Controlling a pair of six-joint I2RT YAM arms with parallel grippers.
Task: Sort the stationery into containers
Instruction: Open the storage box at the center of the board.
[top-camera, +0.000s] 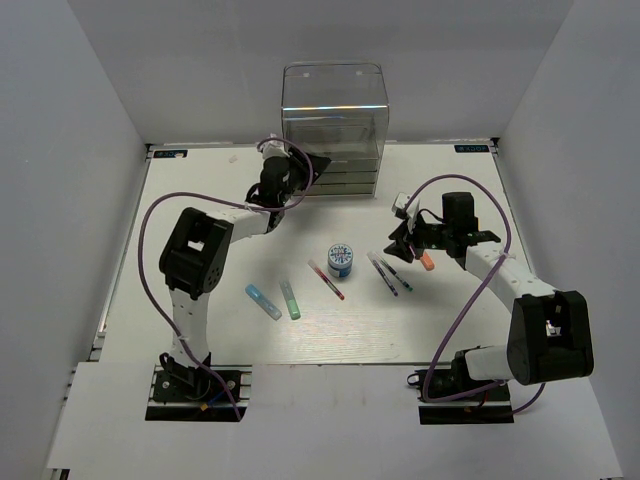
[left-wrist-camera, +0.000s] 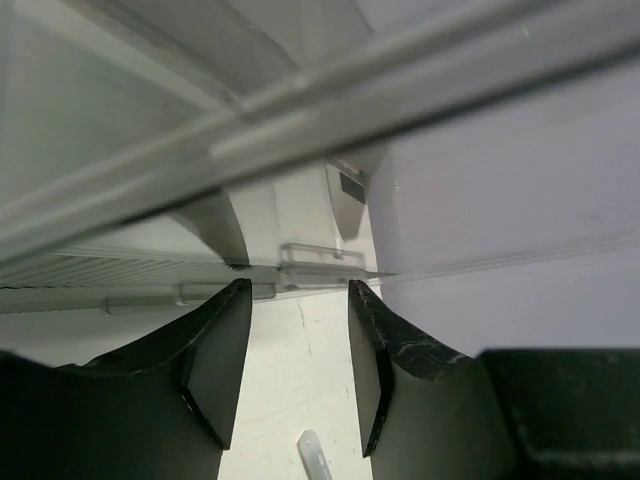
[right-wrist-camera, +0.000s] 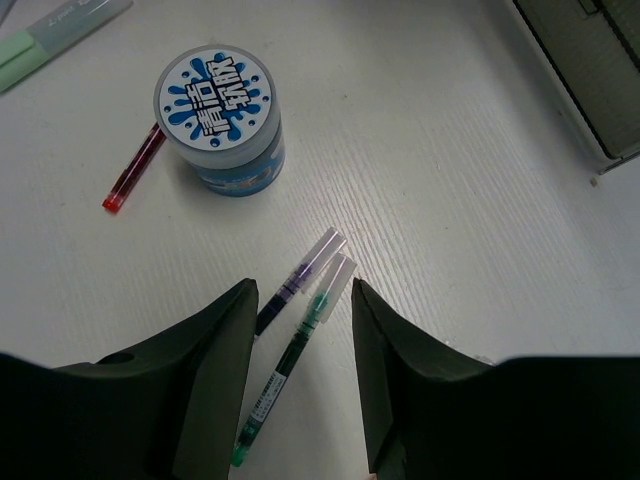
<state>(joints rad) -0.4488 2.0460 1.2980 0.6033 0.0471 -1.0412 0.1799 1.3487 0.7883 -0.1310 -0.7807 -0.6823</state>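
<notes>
Nothing is seen sorted; jar (right-wrist-camera: 218, 100), markers (top-camera: 290, 299) not yet stowed | left gripper (left-wrist-camera: 298, 300) is spread empty at drawer box (top-camera: 333, 110), 12 o'clock | right gripper (right-wrist-camera: 303, 300) is spread empty over two pens (right-wrist-camera: 325, 248)

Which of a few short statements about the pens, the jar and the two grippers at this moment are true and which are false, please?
1. The jar stands upright on the table. True.
2. The right gripper holds the red pen. False: it is open and empty, over the two dark pens; the red pen lies on the table by the jar.
3. The left gripper is open, close to the lower drawers of the clear box. True.
4. The green marker is inside the box. False: it lies on the table beside the light-blue marker.
</notes>
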